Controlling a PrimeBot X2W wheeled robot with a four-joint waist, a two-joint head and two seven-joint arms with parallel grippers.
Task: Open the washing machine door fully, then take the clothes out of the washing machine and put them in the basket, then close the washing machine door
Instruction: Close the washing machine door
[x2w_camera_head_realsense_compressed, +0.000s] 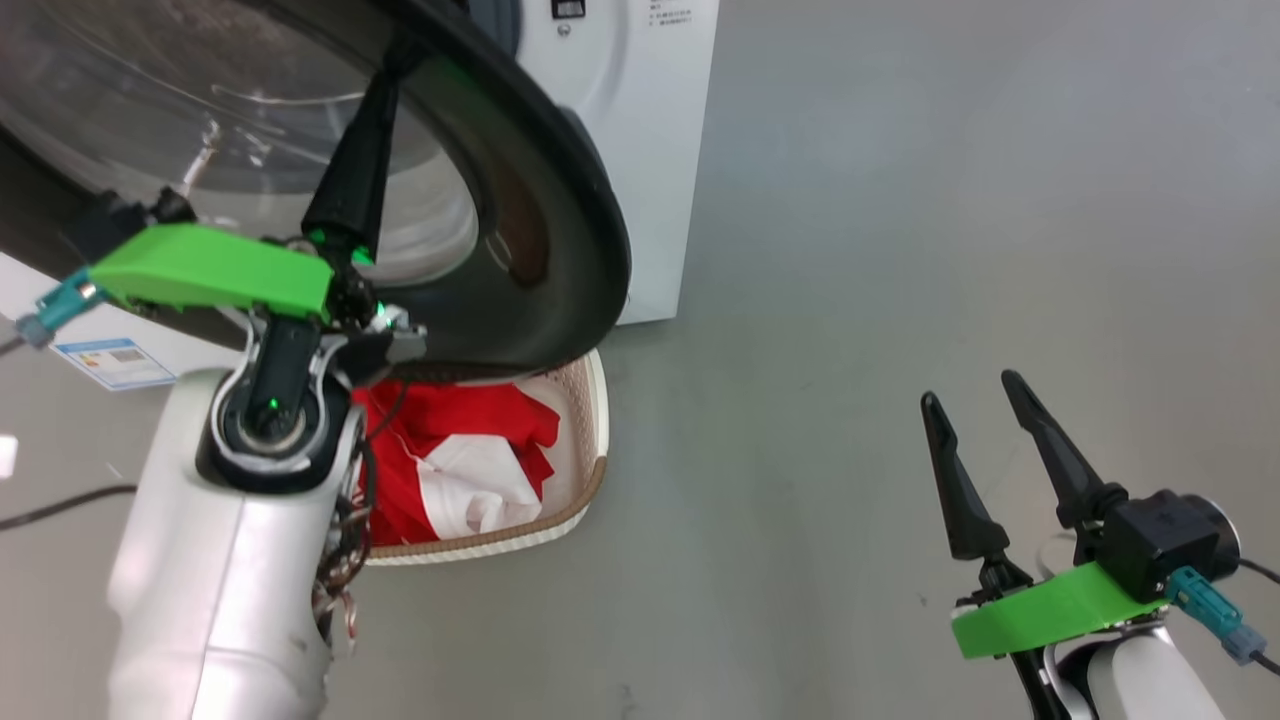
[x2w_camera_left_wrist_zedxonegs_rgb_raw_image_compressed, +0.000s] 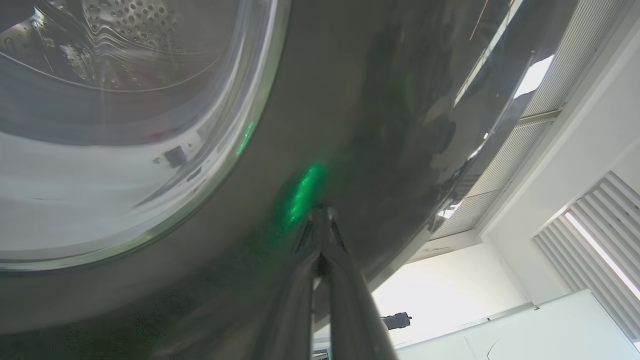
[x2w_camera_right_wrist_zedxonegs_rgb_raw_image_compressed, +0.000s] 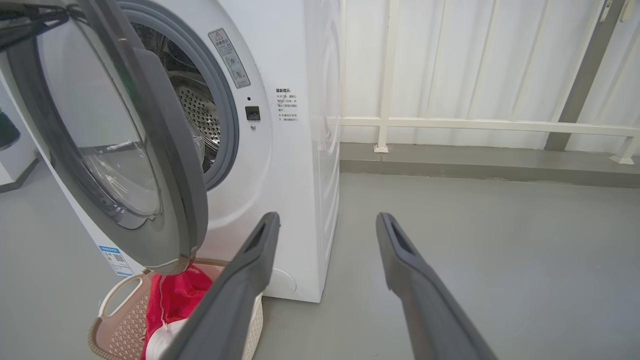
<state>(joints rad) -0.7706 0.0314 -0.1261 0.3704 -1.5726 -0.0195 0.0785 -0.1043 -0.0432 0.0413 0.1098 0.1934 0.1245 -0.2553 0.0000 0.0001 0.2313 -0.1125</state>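
Since the clothes (x2w_camera_head_realsense_compressed: 450, 425) already lie heaped in the basket (x2w_camera_head_realsense_compressed: 597, 400) at the robot's left, what remains, by my reading, is shutting the door (x2w_camera_head_realsense_compressed: 560, 200), and that turns on one contact. Nearest, the left gripper (x2w_camera_head_realsense_compressed: 402, 52) has its two fingers closed together on nothing, serving as a single prod. The left wrist view shows the joined tips (x2w_camera_left_wrist_zedxonegs_rgb_raw_image_compressed: 309, 237) touching the outer face of the glossy black rim, beside the glass bowl (x2w_camera_left_wrist_zedxonegs_rgb_raw_image_compressed: 125, 175) rather than on it. The door lies straight ahead of those tips, along the fingers' own long axis, so a push along that line should swing it away from the robot. Just below, the door's lower rim overhangs the basket and the red fabric; whether it clears them I cannot tell. The right gripper (x2w_camera_head_realsense_compressed: 970, 392) hangs well apart at the right, jaws spread wide and empty over bare floor (x2w_camera_head_realsense_compressed: 850, 300), so the left arm is plainly the nearer. Farther on, the right wrist view shows the door ajar, with a wedge of gap between its inner face and the grey gasket (x2w_camera_right_wrist_zedxonegs_rgb_raw_image_compressed: 227, 125). Beyond that gap stands the machine (x2w_camera_head_realsense_compressed: 640, 150), its steel drum (x2w_camera_right_wrist_zedxonegs_rgb_raw_image_compressed: 200, 112) showing no clothes in the part visible.
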